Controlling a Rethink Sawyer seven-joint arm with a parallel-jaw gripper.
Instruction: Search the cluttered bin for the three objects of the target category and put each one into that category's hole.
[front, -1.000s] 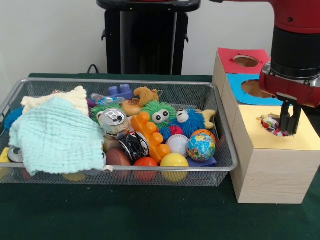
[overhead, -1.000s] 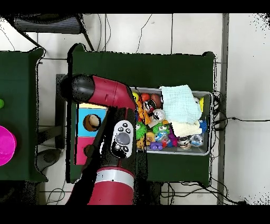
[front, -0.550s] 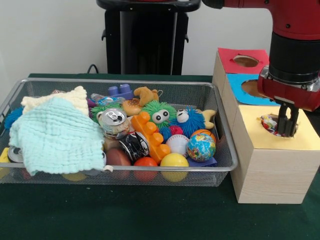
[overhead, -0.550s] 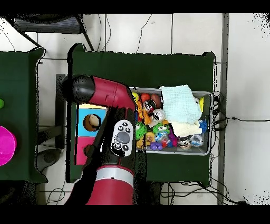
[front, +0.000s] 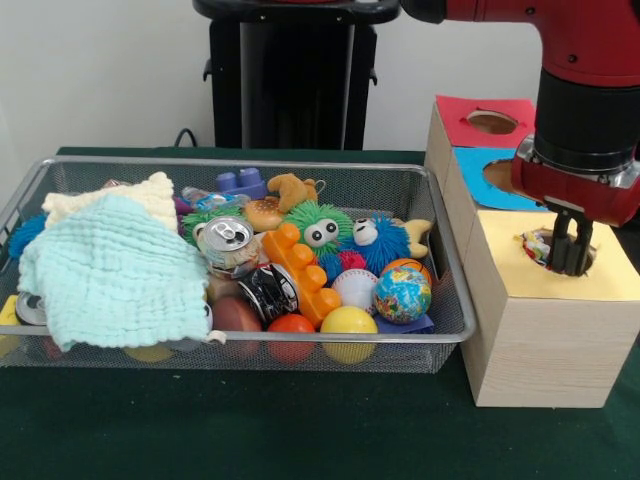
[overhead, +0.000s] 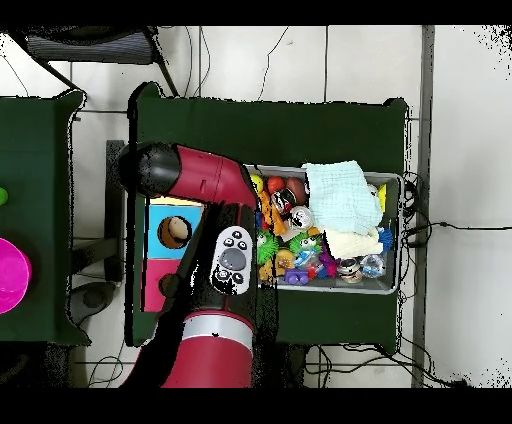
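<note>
As the pincer (front: 568, 255) sits at the hole in the yellow-topped box (front: 610, 285), its tips are down at the rim, just right of a colourful crumpled item (front: 534, 244) that lies in the hole's left edge. The pincer is pressed together; from the front its two fingers show close together, and from overhead it's hidden under the arm.

Change over the last second: the pincer has slid a little left across the box top, from the hole's right edge toward its middle. The item has been pushed left and down into the hole. Nothing in the wire bin (front: 300, 166) has shifted.

My read: this is the drop-off end of a cycle. The item looks delivered, or close to it. It may be hung up on the rim rather than fully through, so worth checking that it clears.

Arm pose: the arm (front: 590, 90) comes down near vertical, wrist straight over the yellow box. In the overhead view, the arm (overhead: 215, 190) covers most of that box.

Surroundings: the blue-topped box (front: 478, 172) and the red-topped box (front: 462, 112) stand farther back in the same row, right of the bin. The bin is still crowded, with a pale green cloth (front: 110, 265) covering its left half and a drink can (front: 228, 240) and globe ball (front: 403, 292) in the open. The rest of the search probably means lifting that cloth.
</note>
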